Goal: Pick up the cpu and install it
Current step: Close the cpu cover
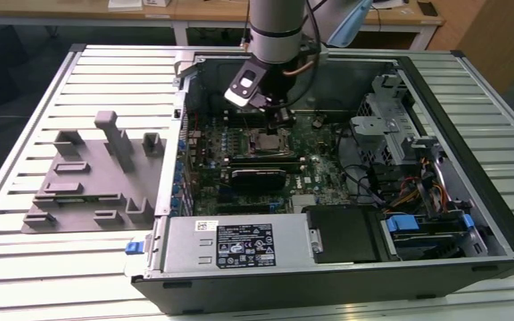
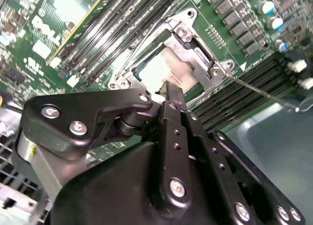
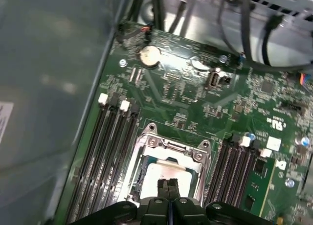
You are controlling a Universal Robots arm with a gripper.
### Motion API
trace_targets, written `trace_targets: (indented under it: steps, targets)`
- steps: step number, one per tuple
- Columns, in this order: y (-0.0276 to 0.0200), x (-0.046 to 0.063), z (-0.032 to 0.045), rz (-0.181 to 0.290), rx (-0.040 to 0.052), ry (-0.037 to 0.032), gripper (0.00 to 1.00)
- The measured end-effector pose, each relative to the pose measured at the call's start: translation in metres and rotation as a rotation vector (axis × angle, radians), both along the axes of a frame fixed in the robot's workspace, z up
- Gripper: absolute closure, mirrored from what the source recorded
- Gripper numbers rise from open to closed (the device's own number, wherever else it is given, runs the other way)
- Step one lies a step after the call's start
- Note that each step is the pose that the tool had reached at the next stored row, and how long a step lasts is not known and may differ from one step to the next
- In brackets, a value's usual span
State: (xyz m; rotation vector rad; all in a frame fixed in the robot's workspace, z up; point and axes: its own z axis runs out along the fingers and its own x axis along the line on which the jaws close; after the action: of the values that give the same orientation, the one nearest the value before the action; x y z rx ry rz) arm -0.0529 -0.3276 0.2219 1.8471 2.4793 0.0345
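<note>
I am seeing the gripper [image 3: 168,182] hanging with its fingers pressed together, gripping nothing, tips right over the cpu [image 3: 161,172]; I cannot tell whether they are touching. The cpu is lying flat inside the socket frame [image 3: 149,142], midway across the motherboard [image 3: 195,102], between its memory slots [image 3: 110,146].

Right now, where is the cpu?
In the first wrist view the cpu lies in the motherboard socket, between the memory slots, right at the pincer tips.
</note>
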Motion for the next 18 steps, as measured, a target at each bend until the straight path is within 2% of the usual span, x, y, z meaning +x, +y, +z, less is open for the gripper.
trace_targets:
  steps: [18]
  targets:
    - [0.0, -0.0001, -0.0005, 0.32, -0.0143, -0.0002, 0.89]
